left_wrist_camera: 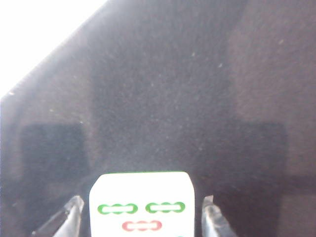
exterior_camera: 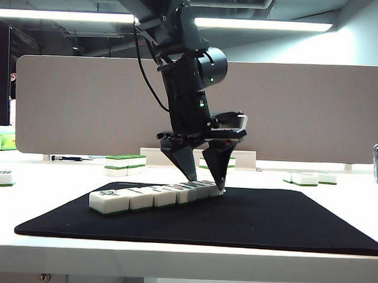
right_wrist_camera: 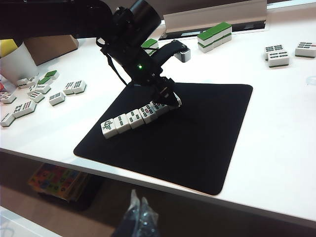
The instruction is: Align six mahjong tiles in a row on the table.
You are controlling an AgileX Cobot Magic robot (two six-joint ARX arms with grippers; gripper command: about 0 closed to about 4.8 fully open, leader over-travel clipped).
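Observation:
Several white mahjong tiles (exterior_camera: 155, 195) with green bases lie face up in a slanted row (right_wrist_camera: 132, 118) on the black mat. My left gripper (exterior_camera: 207, 182) points down over the far end of that row. In the left wrist view the end tile (left_wrist_camera: 143, 190), marked with green and red bars, sits between the fingertips (left_wrist_camera: 74, 210) with a dark gap on each side, so the left gripper (left_wrist_camera: 142, 203) is open around it. My right gripper (right_wrist_camera: 138, 197) hangs shut and empty in front of the table's near edge, away from the tiles.
The black mat (exterior_camera: 267, 214) covers the middle of the white table (exterior_camera: 362, 202). Stacks of green-topped tiles (exterior_camera: 125, 164) and more tiles (exterior_camera: 310, 178) stand behind the mat before the grey divider (exterior_camera: 84, 105). Loose tiles (right_wrist_camera: 29, 94) and a white cup (right_wrist_camera: 17, 61) lie off to one side.

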